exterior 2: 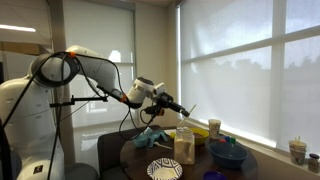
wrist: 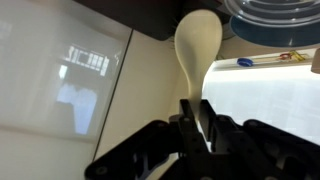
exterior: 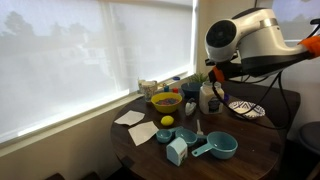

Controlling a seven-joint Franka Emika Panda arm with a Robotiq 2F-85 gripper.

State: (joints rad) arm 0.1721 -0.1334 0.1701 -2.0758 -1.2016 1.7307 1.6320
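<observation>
My gripper [wrist: 197, 118] is shut on the thin handle of a cream-coloured spoon [wrist: 198, 42], whose oval bowl points away from the wrist camera. In an exterior view the gripper [exterior 2: 172, 104] holds the spoon [exterior 2: 189, 111] in the air above the round dark table [exterior 2: 135, 158], over a glass jar [exterior 2: 185, 146]. In an exterior view the gripper [exterior: 218, 76] hangs above a white bottle [exterior: 206, 98] and a yellow bowl [exterior: 166, 101]; the spoon is too small to make out there.
On the table [exterior: 255, 140] lie a lemon [exterior: 167, 121], teal measuring cups [exterior: 222, 147], a teal box [exterior: 177, 152], paper napkins [exterior: 142, 133] and a patterned plate [exterior: 246, 109]. A blue bowl [exterior 2: 228, 154] and a cup [exterior 2: 214, 127] stand near the blinds-covered window [exterior 2: 250, 60].
</observation>
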